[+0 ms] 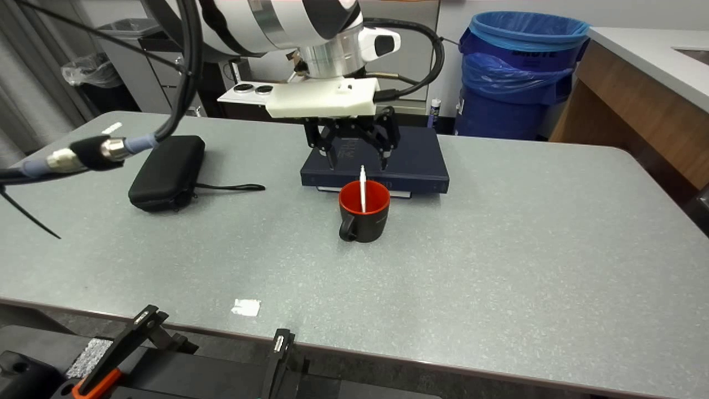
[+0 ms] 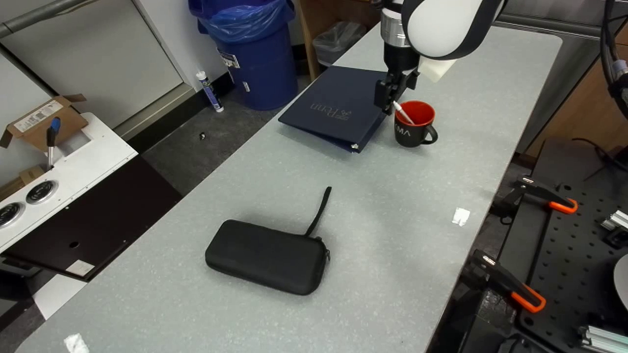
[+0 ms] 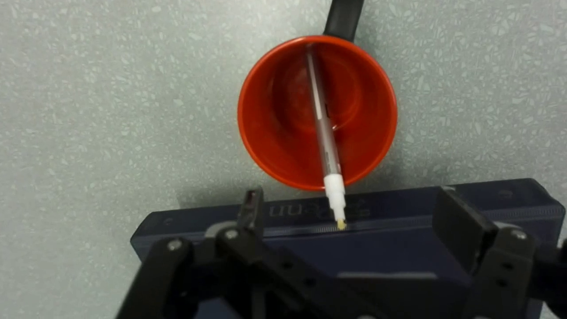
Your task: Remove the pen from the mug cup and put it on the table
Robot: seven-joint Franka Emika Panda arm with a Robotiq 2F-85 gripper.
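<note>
The mug [image 1: 365, 226] stands upright on the grey speckled table [image 1: 498, 277]. It is black outside and red inside, with a black side handle; it also shows in an exterior view [image 2: 406, 134] and the wrist view [image 3: 274, 146]. The thin white pen [image 1: 363, 188] leans inside it, its upper end above the rim; it also shows in an exterior view [image 2: 403, 113] and the wrist view [image 3: 327, 141]. My gripper [image 1: 358, 159] is open and empty, behind the mug over the dark blue case. In the wrist view the pen's white tip lies between the spread fingers [image 3: 354, 217], touching neither.
The dark blue book-like case [image 2: 338, 98] lies right behind the mug, under my gripper. A black oblong pouch [image 1: 169, 172] with a strap lies farther off on the table. Clamps [image 2: 510, 284] sit beyond a table edge. A white tape scrap [image 1: 246, 307] is near that edge.
</note>
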